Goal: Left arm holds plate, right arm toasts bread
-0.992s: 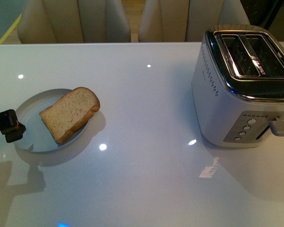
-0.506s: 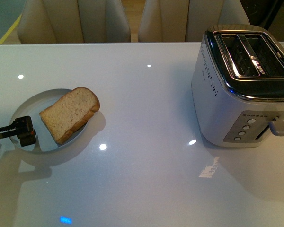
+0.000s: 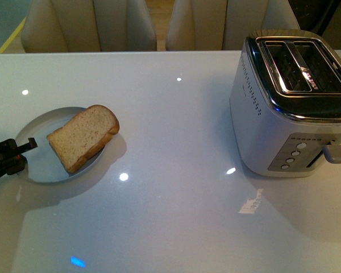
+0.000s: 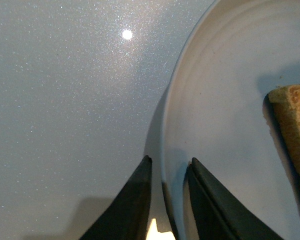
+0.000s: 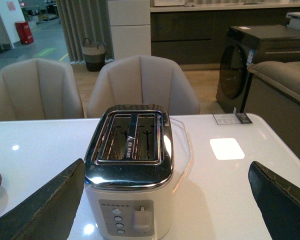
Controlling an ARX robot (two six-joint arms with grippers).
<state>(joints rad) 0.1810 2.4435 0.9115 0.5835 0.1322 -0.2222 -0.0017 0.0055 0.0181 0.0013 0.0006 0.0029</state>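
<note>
The pale grey-blue plate (image 3: 42, 165) lies on the white table at the left, with the slice of tan-brown bread (image 3: 82, 137) resting on it and overhanging its right rim. My left gripper (image 3: 21, 149) is closing on the plate's left rim. In the left wrist view its two dark fingers (image 4: 135, 200) straddle the rim of the plate (image 4: 225, 90), with the bread's crust (image 4: 292, 135) at the edge. My right gripper (image 5: 166, 164) is open and empty, above and in front of the toaster (image 5: 130, 165). It does not show in the front view.
The white two-slot toaster (image 3: 290, 108) stands at the right of the table, its slots empty and its lever (image 3: 334, 152) up. Beige chairs (image 3: 91, 25) stand behind the far table edge. In the right wrist view a card (image 5: 232, 118) lies beyond the toaster.
My left gripper has moved down onto the plate's left rim. The bread and toaster have not moved.
</note>
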